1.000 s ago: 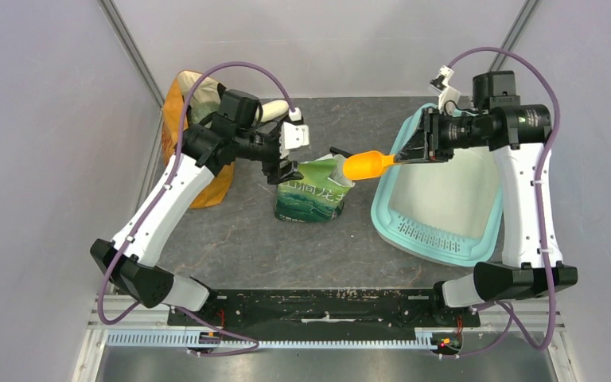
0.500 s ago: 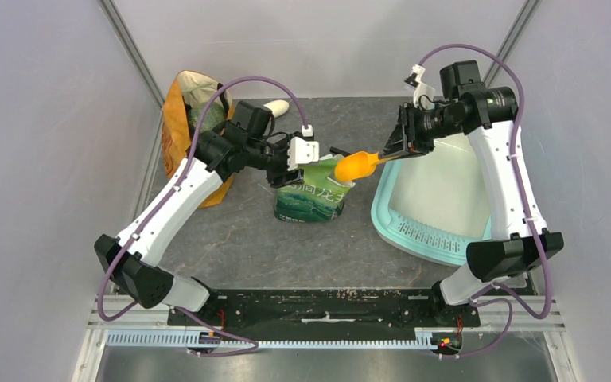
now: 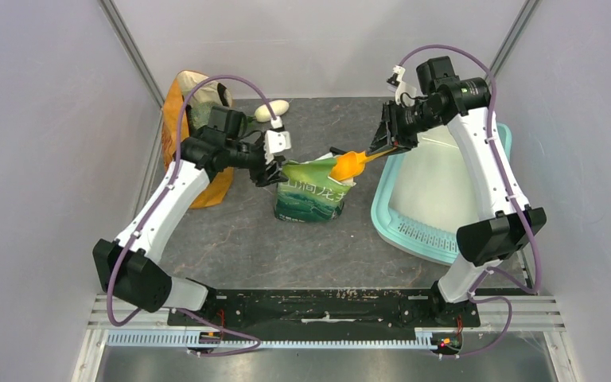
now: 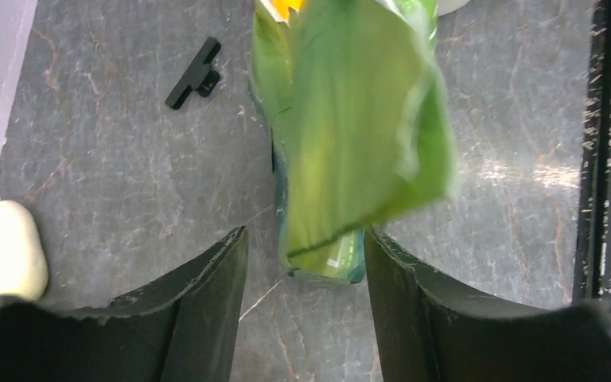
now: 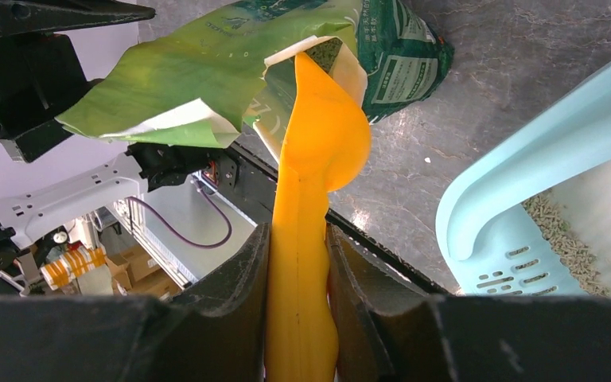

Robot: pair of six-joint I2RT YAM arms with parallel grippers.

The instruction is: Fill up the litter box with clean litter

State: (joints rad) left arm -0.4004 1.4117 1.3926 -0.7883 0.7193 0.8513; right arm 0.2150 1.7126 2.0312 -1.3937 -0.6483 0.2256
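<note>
Cloth bag: the orange-tan cloth bag (image 3: 177, 119) is standing far left, behind the left arm and clear of the work.
Left gripper: the left gripper (image 4: 306, 239) is straddling the bag's flap; I cannot tell whether it is pinching it.
Green bag: the green bag (image 3: 312, 199) is gaping; the flap needs pulling back.
Scoop: the orange scoop (image 3: 348, 165) is nosing into the mouth; it should dig deep, then lift level.
Right gripper: the right gripper (image 5: 298, 231) is clamping the scoop's handle.
Litter box: the litter box (image 3: 390, 215) is lying just right of the bag, its raised rim crossing the carry path.
Litter: a little litter (image 5: 557, 239) is lying by the grille.
</note>
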